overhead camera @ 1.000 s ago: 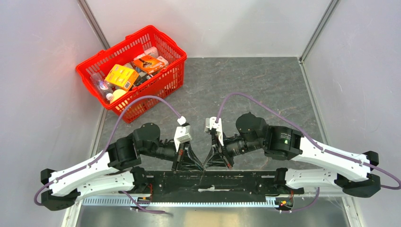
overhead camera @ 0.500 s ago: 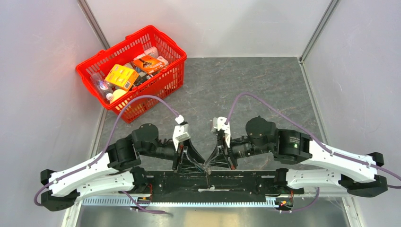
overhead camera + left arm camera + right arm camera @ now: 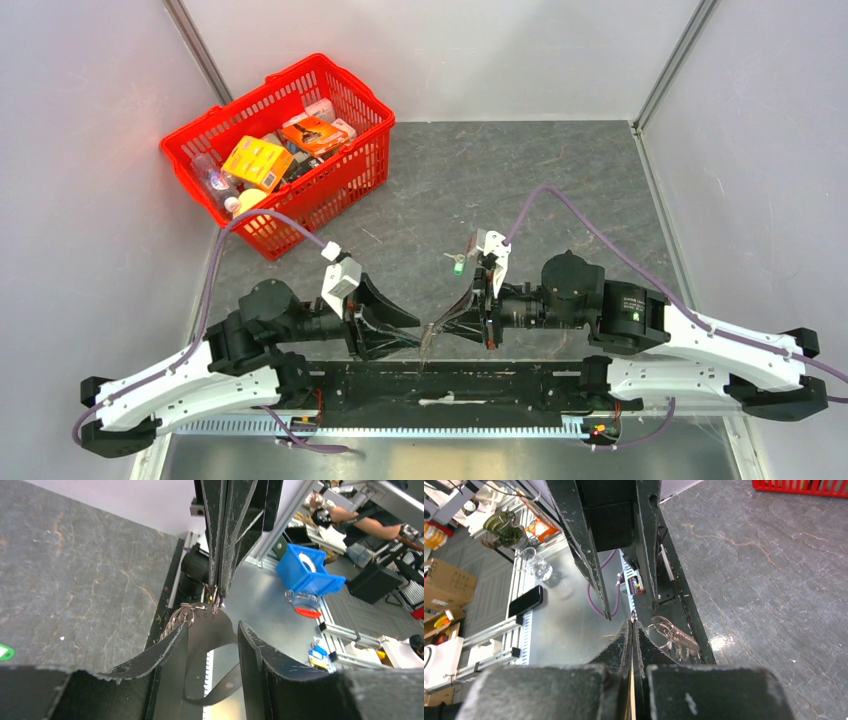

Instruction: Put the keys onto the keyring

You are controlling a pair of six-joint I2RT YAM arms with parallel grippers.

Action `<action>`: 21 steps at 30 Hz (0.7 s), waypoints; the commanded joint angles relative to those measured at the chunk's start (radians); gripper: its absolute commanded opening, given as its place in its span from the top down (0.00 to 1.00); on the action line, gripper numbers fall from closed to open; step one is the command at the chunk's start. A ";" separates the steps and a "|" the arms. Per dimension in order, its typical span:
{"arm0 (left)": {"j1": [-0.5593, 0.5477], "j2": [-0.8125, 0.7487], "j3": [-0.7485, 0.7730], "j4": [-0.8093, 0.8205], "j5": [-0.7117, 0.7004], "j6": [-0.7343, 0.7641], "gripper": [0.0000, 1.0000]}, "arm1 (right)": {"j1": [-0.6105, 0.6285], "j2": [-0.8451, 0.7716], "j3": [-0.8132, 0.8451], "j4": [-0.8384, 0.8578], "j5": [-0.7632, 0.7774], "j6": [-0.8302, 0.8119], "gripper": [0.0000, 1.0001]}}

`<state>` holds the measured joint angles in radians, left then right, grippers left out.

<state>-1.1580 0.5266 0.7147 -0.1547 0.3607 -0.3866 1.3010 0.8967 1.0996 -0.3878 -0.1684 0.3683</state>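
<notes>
The keyring (image 3: pixel 670 634) is a bunch of thin metal rings with small silvery pieces hanging on it. It dangles from the tip of my right gripper (image 3: pixel 631 623), which is shut on it. It also shows in the left wrist view (image 3: pixel 181 616), hanging under the right gripper (image 3: pixel 217 599). My left gripper (image 3: pixel 212 636) is open, with its jaws on either side just below the ring and not touching it. In the top view the left gripper (image 3: pixel 412 332) and right gripper (image 3: pixel 432 330) meet tip to tip. The green-headed key (image 3: pixel 457 266) lies on the table beside the right wrist.
A red basket (image 3: pixel 331 194) full of packets stands at the back left. A black rail (image 3: pixel 440 385) runs along the near edge below both grippers. Grey walls enclose the stone-patterned table (image 3: pixel 560 190).
My left arm has drawn back to the left and its gripper stands wider open. My right arm has slid right, uncovering the green-headed key. The keyring stays in the right gripper.
</notes>
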 commanded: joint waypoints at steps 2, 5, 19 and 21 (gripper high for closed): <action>-0.004 -0.026 -0.008 0.089 -0.089 -0.029 0.52 | 0.012 -0.049 -0.048 0.166 0.061 0.077 1.00; -0.003 -0.031 -0.009 0.102 -0.113 -0.029 0.53 | 0.016 -0.056 -0.072 0.209 0.068 0.095 1.00; -0.003 -0.012 -0.029 0.225 -0.109 -0.057 0.53 | 0.029 -0.092 -0.143 0.414 0.073 0.132 1.00; -0.004 -0.010 -0.032 0.231 -0.109 -0.056 0.54 | 0.030 -0.091 -0.143 0.421 0.071 0.133 1.00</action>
<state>-1.1584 0.5079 0.6941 0.0006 0.2592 -0.4145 1.3224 0.8257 0.9577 -0.0933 -0.1104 0.4847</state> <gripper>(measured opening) 0.469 0.007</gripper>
